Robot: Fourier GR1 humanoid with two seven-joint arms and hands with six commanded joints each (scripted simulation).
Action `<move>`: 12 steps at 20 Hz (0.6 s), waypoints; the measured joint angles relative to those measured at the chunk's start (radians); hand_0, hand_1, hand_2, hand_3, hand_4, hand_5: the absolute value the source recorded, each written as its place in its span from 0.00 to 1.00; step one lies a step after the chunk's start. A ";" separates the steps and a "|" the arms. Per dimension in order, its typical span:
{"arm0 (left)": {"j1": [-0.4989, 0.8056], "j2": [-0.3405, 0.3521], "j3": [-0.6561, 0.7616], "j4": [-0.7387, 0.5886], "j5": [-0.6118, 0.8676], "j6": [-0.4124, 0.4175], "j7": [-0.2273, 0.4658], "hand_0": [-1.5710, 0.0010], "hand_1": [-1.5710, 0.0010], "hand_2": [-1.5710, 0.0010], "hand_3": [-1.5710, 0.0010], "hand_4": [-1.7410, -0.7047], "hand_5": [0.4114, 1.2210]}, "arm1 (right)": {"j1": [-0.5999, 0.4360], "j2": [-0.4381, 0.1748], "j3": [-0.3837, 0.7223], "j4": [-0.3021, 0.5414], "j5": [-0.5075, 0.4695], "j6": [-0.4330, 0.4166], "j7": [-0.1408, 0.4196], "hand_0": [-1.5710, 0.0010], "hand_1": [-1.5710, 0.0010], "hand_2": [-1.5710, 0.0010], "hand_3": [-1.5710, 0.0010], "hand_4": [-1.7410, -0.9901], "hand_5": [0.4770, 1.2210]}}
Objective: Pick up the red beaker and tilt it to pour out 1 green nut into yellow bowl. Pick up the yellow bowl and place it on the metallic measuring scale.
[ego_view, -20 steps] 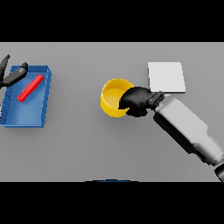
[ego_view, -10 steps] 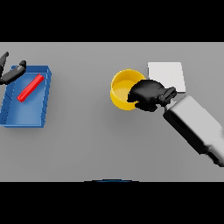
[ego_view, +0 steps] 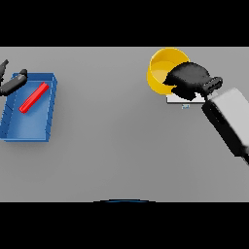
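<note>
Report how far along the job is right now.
Done: the red beaker lies back in the blue tray, so pouring looks finished, though no nut is visible. In hand: the right hand grips the yellow bowl over the scale. Left: set it down and release. The left hand idles by the tray.

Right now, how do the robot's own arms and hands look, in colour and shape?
The right hand is dark, almost black, rounded and bulky, with a short dark wrist. Behind it the right forearm is a boxy light grey and white block. Of the left hand only dark, slim fingers show at the edge. No cables or markings show.
</note>
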 measured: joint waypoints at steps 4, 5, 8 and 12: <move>-0.006 -0.003 -0.001 -0.018 0.003 0.003 0.036 1.00 1.00 1.00 1.00 0.86 0.43 | -0.023 0.003 -0.023 0.130 0.013 -0.078 -0.008 0.00 0.00 0.01 0.27 0.00 1.00; 0.002 0.002 0.003 -0.034 0.009 0.000 0.045 1.00 1.00 1.00 1.00 0.85 0.43 | -0.035 -0.004 -0.033 0.165 0.010 -0.082 -0.018 0.00 0.00 0.02 0.26 0.00 1.00; 0.005 -0.001 -0.001 -0.034 0.006 0.000 0.065 1.00 1.00 1.00 1.00 0.85 0.45 | -0.045 -0.005 -0.045 0.261 0.012 -0.119 -0.037 0.00 0.00 0.05 0.25 0.00 1.00; -0.009 -0.004 -0.010 -0.021 -0.012 0.010 0.061 1.00 1.00 1.00 1.00 0.85 0.48 | -0.057 0.021 -0.049 0.371 0.020 -0.182 -0.075 0.00 0.00 0.10 0.16 0.00 1.00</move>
